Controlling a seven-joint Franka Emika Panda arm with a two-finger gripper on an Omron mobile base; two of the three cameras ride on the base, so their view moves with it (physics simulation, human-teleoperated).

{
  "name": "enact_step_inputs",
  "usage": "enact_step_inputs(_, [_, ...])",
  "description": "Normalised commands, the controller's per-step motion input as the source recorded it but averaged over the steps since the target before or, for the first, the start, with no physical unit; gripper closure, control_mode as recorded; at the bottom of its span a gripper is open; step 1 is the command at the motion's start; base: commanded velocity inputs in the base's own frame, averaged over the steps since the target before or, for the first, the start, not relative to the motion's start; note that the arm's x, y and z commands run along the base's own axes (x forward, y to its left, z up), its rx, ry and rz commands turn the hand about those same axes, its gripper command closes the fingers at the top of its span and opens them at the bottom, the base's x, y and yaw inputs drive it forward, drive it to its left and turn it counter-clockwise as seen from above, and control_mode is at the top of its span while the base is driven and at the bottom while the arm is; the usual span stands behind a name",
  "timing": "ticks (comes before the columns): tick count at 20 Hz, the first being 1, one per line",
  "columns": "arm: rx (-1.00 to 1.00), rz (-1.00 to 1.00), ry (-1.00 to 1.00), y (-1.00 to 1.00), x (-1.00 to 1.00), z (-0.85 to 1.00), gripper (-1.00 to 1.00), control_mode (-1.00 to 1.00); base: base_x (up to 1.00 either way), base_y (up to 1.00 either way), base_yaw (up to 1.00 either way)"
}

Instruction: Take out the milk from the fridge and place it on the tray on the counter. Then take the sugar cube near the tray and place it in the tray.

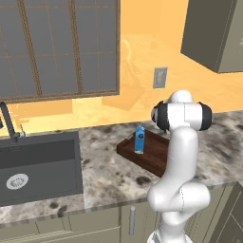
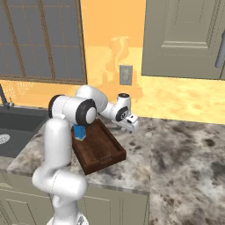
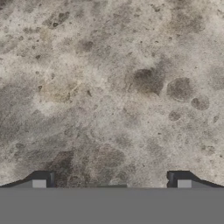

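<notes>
Just past the right-hand edge of the tray (image 2: 99,151), we hold our tool (image 2: 132,124) low over bare speckled desk (image 3: 109,87), fingers spread wide and grasping nothing. We judge it is poised there to hunt for the sugar cube, which we cannot make out. Beyond it, the milk (image 1: 139,138) stands upright inside the tray, near its back rim, so the first half looks finished.
</notes>
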Motion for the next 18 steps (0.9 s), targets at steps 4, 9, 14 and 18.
enact_step_inputs(4, [0.02,0.0,0.0,0.0,-0.1,-0.06,-1.0,-1.0,0.0,0.0,0.0])
enact_step_inputs(9, [0.03,0.0,0.0,0.0,-0.08,-0.03,-1.0,-1.0,0.0,0.0,0.0])
enact_step_inputs(14, [0.0,0.0,0.0,0.02,0.05,-0.05,-1.0,-1.0,0.0,0.0,0.0])
enact_step_inputs(18, [0.0,0.0,0.0,0.3,-0.16,-0.03,1.0,-1.0,0.0,0.0,0.0])
